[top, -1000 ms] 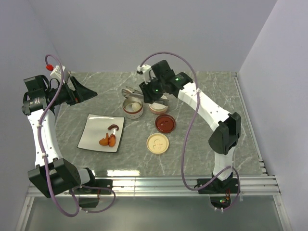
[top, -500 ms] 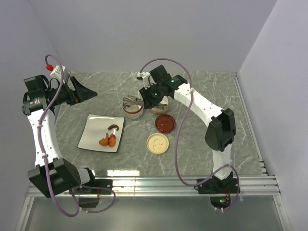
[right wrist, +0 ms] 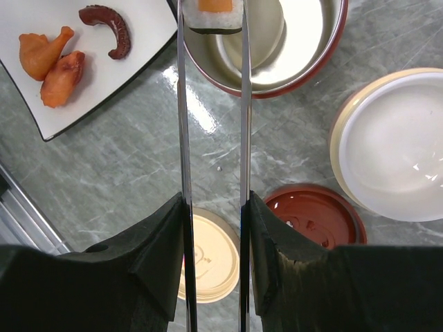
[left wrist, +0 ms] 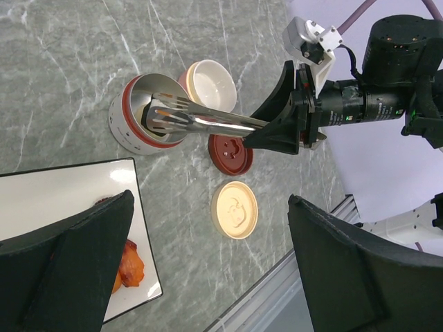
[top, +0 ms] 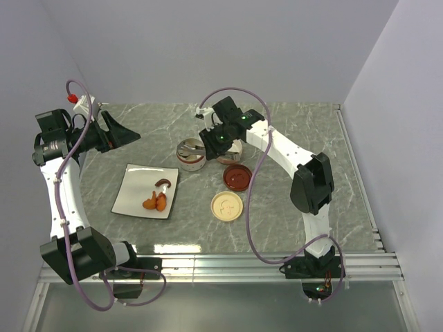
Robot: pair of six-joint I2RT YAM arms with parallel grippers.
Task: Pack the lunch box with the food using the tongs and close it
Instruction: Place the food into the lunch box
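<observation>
My right gripper (right wrist: 213, 207) is shut on the tongs (right wrist: 182, 138), both slim silver arms pressed between its fingers. The tong tips pinch a sushi-roll slice (right wrist: 216, 14) over the open mouth of the round steel-lined lunch box (right wrist: 277, 86). From above, the tongs (top: 190, 147) reach left from the right gripper (top: 211, 138) over the lunch box (top: 192, 160). More food lies on the white plate (top: 135, 197): orange fried bits (right wrist: 52, 59) and a curled brown piece (right wrist: 111, 28). My left gripper (left wrist: 211, 200) hangs open and empty high at the left, looking at the tongs (left wrist: 208, 121).
A cream bowl (right wrist: 394, 145) stands right of the lunch box. A red lid (top: 237, 177) and a cream lid (top: 227, 206) lie in front of them. A metal rail (top: 277, 261) runs along the near table edge, with walls at the back and sides.
The right arm has lowered the tongs and the sushi slice over the lunch box. The left arm has not moved.
</observation>
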